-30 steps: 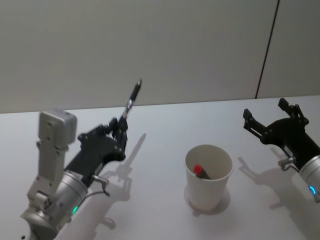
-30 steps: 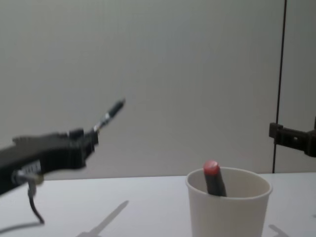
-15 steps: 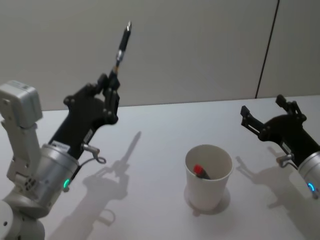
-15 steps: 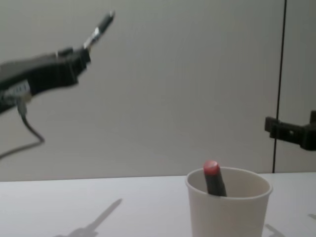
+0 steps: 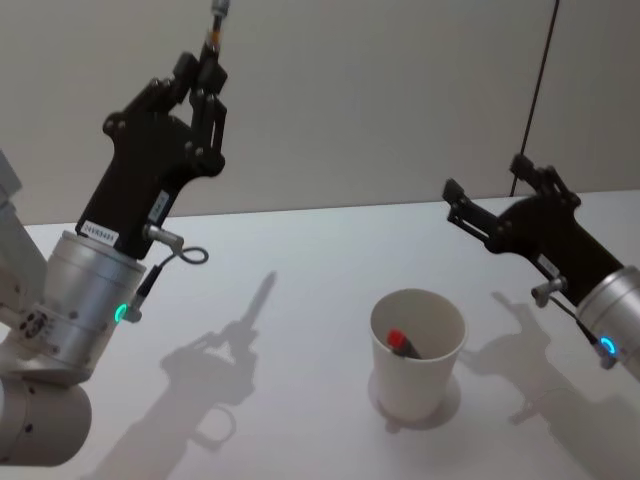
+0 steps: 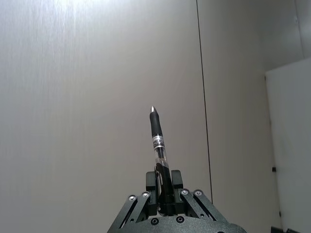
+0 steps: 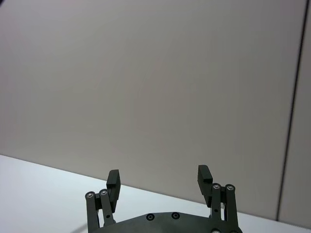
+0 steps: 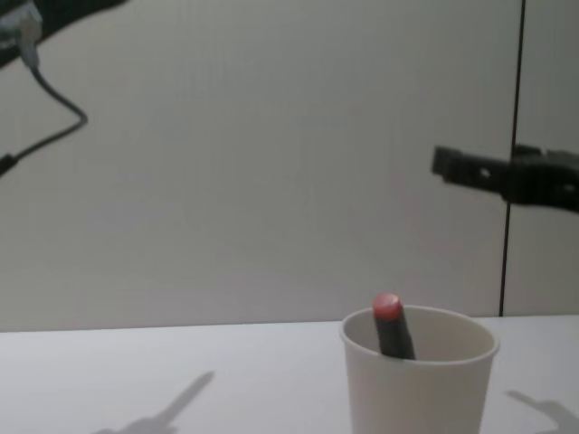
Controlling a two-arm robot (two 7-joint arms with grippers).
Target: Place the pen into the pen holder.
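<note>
My left gripper (image 5: 205,72) is raised high over the table's left side, shut on a black pen (image 6: 159,145) that points up and away from it. In the head view the pen (image 5: 215,20) runs past the top edge. The pen holder (image 5: 417,350) is a white paper cup standing right of centre, well below and to the right of the held pen. Inside it leans a dark pen with a red cap (image 8: 389,318). My right gripper (image 5: 487,203) hovers open and empty above the table, right of the pen holder (image 8: 421,380).
The white table (image 5: 300,300) lies bare around the cup. A grey wall (image 5: 380,90) with a dark vertical seam rises behind it. A thin cable (image 8: 54,122) hangs from the left arm.
My left gripper has lifted the pen steeply upward, its tip now leaving the head view's top. The right gripper has risen and moved left toward the cup.
</note>
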